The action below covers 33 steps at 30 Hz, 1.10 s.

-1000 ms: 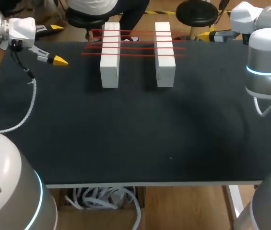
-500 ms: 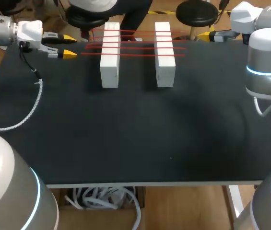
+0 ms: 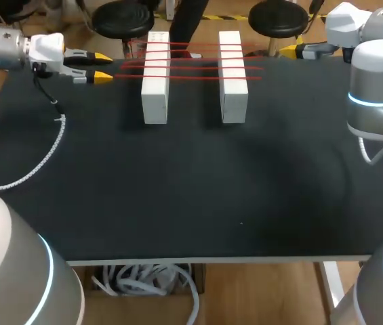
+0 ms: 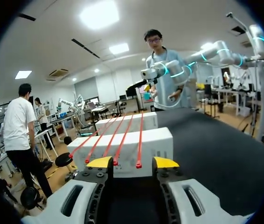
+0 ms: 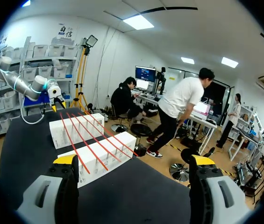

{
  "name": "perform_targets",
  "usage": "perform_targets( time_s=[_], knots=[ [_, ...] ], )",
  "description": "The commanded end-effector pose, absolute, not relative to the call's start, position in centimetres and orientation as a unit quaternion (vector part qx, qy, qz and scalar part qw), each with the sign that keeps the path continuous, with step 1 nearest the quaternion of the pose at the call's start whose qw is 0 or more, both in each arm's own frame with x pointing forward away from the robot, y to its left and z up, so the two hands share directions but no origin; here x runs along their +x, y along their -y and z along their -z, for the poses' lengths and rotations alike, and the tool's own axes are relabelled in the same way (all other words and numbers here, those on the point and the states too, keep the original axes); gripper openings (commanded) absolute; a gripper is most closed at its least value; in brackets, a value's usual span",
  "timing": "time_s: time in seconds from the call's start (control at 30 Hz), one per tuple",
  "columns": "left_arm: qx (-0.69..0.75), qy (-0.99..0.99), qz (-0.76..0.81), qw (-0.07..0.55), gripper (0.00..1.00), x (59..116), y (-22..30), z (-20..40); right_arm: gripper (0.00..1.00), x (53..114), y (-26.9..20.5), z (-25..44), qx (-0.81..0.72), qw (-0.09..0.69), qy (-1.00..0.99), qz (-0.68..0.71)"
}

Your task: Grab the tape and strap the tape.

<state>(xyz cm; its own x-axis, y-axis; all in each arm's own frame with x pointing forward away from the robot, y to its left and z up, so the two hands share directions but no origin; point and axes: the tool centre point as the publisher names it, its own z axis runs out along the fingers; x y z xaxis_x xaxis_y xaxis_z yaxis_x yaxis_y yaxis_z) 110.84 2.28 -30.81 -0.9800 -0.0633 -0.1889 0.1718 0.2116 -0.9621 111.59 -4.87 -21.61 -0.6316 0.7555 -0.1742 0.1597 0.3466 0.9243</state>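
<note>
In the head view, five red tape strands (image 3: 191, 66) are seen stretched side by side across two upright white blocks in the upper middle of the frame. They are carried by the left white block (image 3: 155, 80) and the right white block (image 3: 233, 78), which stand apart on the black table (image 3: 191, 196).

The left gripper (image 3: 103, 68) is held in the upper left of the frame, just beside the left ends of the strands. Its yellow-tipped fingers are spread apart and pointed toward the left block. In the left wrist view, the same gripper (image 4: 132, 162) is shown with the strands (image 4: 117, 142) running away from it over the near block (image 4: 150, 142). The loose ends appear to hang close to the gap between the tips, but contact cannot be made out. Nothing is seen to be clamped.

The right gripper (image 3: 290, 50) is found at the upper right, at the table's far edge, well apart from the blocks. In its wrist view, the fingers of this gripper (image 5: 133, 160) are set wide apart with nothing between them, and the strands (image 5: 92, 140) are seen well ahead of it.

A white cable (image 3: 38, 159) is draped from the left arm over the table's left side.
</note>
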Motion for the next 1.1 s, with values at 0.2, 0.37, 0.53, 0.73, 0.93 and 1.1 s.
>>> perform_targets(
  time_s=[0.2, 0.37, 0.53, 0.73, 0.93, 1.1],
  knots=[
    [0.044, -0.763, 0.640, 0.084, 0.26, 111.4, -2.0, 31.7, 1.00, 111.5, 5.0, 21.6, 0.300, 0.306, -0.761, -0.487],
    [0.043, -0.759, 0.645, 0.082, 0.28, 111.5, -1.6, 32.1, 1.00, 111.5, 5.0, 21.6, 0.300, 0.306, -0.761, -0.487],
    [0.042, -0.755, 0.649, 0.082, 0.29, 111.5, -1.3, 32.5, 1.00, 111.5, 5.0, 21.6, 0.300, 0.306, -0.761, -0.487],
    [0.040, -0.753, 0.652, 0.080, 0.21, 111.6, -1.1, 32.7, 1.00, 111.5, 5.0, 21.6, 0.300, 0.306, -0.761, -0.487],
    [0.040, -0.751, 0.654, 0.075, 0.22, 111.5, -1.0, 32.8, 1.00, 111.5, 5.0, 21.6, 0.300, 0.306, -0.761, -0.487],
    [0.041, -0.750, 0.655, 0.076, 0.08, 111.4, -0.7, 32.8, 1.00, 111.5, 5.0, 21.6, 0.300, 0.306, -0.761, -0.487]
  ],
)
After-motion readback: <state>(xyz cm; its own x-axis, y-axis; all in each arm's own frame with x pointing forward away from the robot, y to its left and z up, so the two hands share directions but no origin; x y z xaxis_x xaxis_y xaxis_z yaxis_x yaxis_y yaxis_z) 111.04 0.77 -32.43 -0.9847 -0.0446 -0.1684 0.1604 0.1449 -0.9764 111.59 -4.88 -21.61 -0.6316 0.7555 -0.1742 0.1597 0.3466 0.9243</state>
